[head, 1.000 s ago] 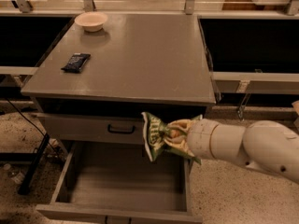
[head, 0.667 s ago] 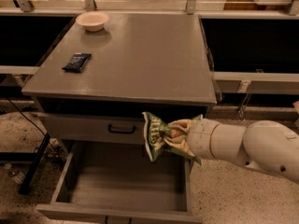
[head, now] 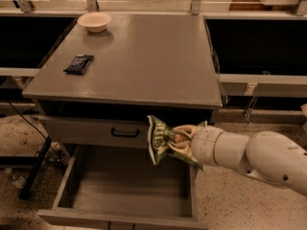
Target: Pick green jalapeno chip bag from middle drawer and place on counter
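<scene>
The green jalapeno chip bag (head: 158,140) hangs in the air just below the front edge of the counter (head: 144,61), near its right front corner. It is clear of the middle drawer (head: 129,190), which stands pulled out beneath the counter with nothing showing on its grey floor. The bag is crumpled at its right side, where the gripper (head: 176,141) has it. The jaws are clamped on the bag, one pale finger above and one below the crinkled foil. The white arm (head: 254,157) reaches in from the right of the counter, lower than the counter top.

Against the picture of a second ago, almost nothing has moved. Bag and gripper sit at the same spot under the counter's front lip, so the lift out of the drawer looks finished and the carry upward has not begun. To my judgement the pick is done and the placing half is left. The bag must first rise above the counter edge, or it may catch on the overhang.

Under the counter's front edge a closed drawer front (head: 86,131) with a black loop handle (head: 125,133) lies just left of the bag. On the counter, a dark navy packet (head: 78,63) lies near the left edge. A pale bowl (head: 94,21) sits at the back left corner. The front right part is bare.
</scene>
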You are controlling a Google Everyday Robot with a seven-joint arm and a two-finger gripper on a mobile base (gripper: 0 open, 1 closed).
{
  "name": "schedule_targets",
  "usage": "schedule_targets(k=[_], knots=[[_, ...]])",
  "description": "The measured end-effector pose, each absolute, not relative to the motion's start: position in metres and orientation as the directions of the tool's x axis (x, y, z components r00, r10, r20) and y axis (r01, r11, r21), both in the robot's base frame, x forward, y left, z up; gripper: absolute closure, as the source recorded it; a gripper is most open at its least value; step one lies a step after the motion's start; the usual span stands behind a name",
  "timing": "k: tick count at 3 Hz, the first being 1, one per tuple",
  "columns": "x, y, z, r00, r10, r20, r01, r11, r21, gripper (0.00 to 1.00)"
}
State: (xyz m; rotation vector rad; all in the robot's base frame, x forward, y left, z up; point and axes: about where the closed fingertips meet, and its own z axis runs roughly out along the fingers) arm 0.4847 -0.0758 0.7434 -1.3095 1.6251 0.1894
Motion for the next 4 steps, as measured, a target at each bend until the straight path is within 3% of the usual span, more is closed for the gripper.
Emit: schedule_targets(k=[2, 4], knots=[[0.493, -0.107, 0.795, 0.162, -0.669, -0.725, -0.689, 0.449, -0.569, 1.00], [0.467, -0.114, 0.837, 0.236, -0.687, -0.688, -0.623, 0.436, -0.649, 1.00]])
